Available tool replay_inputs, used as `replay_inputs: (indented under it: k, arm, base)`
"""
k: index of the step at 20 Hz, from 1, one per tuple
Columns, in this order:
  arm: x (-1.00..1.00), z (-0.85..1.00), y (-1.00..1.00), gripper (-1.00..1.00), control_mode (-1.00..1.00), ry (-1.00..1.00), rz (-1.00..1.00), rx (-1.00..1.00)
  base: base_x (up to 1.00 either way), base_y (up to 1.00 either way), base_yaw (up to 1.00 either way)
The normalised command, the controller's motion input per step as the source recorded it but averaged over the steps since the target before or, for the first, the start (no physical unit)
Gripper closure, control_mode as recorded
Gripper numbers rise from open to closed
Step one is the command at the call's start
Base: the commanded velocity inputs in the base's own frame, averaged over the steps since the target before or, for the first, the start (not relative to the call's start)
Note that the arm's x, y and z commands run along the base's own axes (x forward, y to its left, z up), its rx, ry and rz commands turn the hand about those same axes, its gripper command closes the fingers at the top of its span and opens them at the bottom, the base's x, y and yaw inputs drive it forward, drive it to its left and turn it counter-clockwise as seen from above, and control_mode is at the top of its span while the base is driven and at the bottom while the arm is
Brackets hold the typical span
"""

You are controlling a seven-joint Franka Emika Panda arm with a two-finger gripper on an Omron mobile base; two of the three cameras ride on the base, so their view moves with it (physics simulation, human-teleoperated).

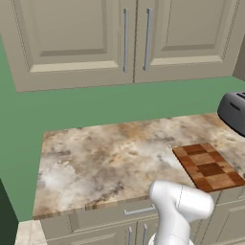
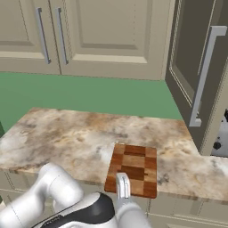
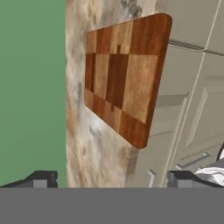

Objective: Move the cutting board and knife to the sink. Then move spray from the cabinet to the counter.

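Tool (image 3: 109, 178) jaws spread wide, empty | rolled sideways, aimed at cutting board (image 3: 124, 74) | board overhangs counter (image 1: 105, 158) edge

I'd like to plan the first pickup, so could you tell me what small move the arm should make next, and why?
Probably ease the open claw forward toward the cutting board. The board lies flat on the counter with one edge jutting past the front edge, and the hand view shows the fingertips spread wide, short of the board and holding nothing. That overhanging edge looks like the easiest place to grip.

bare counter (image 1: 95, 162) left of cutting board (image 1: 208, 166), toaster (image 1: 233, 111) behind
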Motion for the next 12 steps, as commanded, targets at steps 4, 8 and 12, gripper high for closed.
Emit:
replay_inputs:
  k: [4, 8, 12]
  arm:
    - [0.2, -0.22, 0.0, -1.0, -1.0, -0.09, 0.05, 0.09]
    - [0.31, -0.31, 0.0, -1.0, -1.0, -0.04, 0.04, 0.0]
    - [0.4, -0.29, -0.14, -1.0, -1.0, -0.02, 0.07, 0.0]
  base:
    - [0.0, 0.0, 0.0]
    - [0.0, 0.0, 0.0]
    - [0.0, 0.0, 0.0]
